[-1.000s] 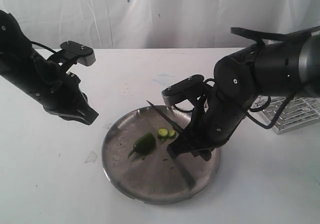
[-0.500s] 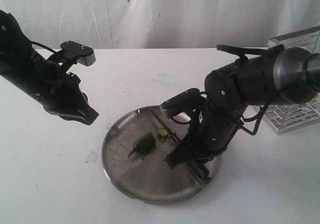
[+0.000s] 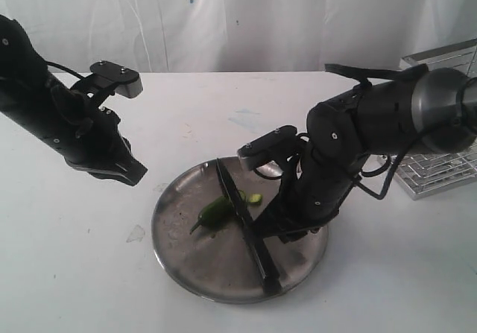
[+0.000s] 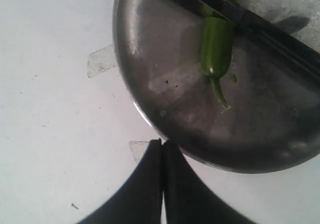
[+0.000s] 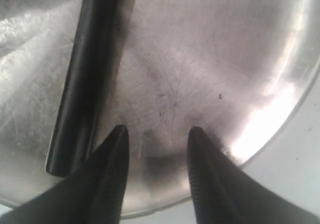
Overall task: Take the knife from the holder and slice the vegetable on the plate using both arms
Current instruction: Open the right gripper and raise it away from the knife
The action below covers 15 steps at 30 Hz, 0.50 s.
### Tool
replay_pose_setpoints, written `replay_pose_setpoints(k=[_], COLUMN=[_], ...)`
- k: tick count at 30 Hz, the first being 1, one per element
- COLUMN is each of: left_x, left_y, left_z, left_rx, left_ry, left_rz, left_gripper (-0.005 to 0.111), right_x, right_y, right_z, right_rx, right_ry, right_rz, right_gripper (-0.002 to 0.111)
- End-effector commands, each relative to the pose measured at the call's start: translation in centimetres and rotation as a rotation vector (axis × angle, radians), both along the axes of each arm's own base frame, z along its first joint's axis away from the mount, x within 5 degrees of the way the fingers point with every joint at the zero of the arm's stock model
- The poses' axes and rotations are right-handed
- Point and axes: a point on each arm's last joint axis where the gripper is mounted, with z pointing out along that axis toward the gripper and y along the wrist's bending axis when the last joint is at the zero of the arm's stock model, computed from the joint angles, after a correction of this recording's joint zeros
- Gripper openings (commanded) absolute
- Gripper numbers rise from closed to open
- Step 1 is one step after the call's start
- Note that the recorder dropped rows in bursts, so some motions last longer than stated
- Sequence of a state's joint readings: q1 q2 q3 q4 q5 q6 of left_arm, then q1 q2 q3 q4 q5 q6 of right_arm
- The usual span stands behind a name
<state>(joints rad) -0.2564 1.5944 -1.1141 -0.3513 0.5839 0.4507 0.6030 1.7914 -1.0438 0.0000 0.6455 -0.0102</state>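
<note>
The knife [image 3: 246, 221] lies flat across the plate [image 3: 186, 262], its dark blade over the cut end of the green chili pepper [image 3: 212, 210] and its black handle [image 5: 87, 83] toward the near rim. A cut slice [image 3: 256, 197] rests beside the blade. My right gripper [image 5: 158, 130] hangs open just above the plate with nothing between its fingers; the handle lies just outside one finger. My left gripper [image 4: 162, 143] is shut and empty, held over the table just outside the plate's rim [image 4: 125, 73]. In the left wrist view the chili [image 4: 216, 46] points its stem at that gripper.
The silver wire-grid holder [image 3: 440, 176] stands at the far right behind the right arm [image 3: 373, 135]. The left arm [image 3: 67, 121] hangs over the white table at the left. A white curtain closes off the back.
The knife went from tilted in the right gripper down onto the plate, where it now lies flat. The right gripper has opened and let it go. The left arm has not moved.
</note>
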Motion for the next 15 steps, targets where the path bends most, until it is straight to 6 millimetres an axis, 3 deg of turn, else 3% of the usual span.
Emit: replay_pose_setpoints(k=[1,4,6,7,8,10,11,12,14,15], left_x=[0.1,0.2,0.3,0.3,0.3,0.2,0.0,-0.1,-0.2,-0.1], left_y=[-0.4,-0.5,-0.4,-0.3,-0.3,-0.3,-0.3,-0.2,0.0,0.0], left_z=[0.2,0.3,0.3,0.2,0.2,0.1,-0.3,-0.5,-1.2,-1.2], left_rx=[-0.038,-0.052,-0.036,-0.029,-0.029,-0.033,-0.030,-0.027,-0.022,-0.022], left_ry=[-0.008,-0.019,-0.025,-0.029,-0.029,-0.021,-0.013,-0.012,-0.026,-0.034], left_rz=[0.016,0.029,0.022,0.019,0.019,0.022,0.025,0.028,0.046,0.050], left_gripper=[0.000,0.000,0.000,0.000,0.000,0.000,0.000,0.000,0.000,0.000], right_x=[0.7,1.6,2.7,3.3,3.5,3.4,3.6,3.6,2.3,1.5], right_y=[0.1,-0.1,-1.6,-3.5,-4.7,-8.5,-12.1,-14.0,-20.2,-21.5], right_z=[2.4,5.0,8.6,11.0,12.2,14.6,15.8,16.4,17.8,18.2], right_rx=[0.060,0.113,0.178,0.215,0.226,0.239,0.220,0.223,0.230,0.235], right_ry=[-0.117,-0.192,-0.283,-0.347,-0.377,-0.451,-0.504,-0.525,-0.593,-0.627], right_rz=[0.005,-0.030,-0.108,-0.180,-0.212,-0.316,-0.412,-0.488,-0.742,-0.791], right_gripper=[0.017,0.000,0.000,0.000,0.000,0.000,0.000,0.000,0.000,0.000])
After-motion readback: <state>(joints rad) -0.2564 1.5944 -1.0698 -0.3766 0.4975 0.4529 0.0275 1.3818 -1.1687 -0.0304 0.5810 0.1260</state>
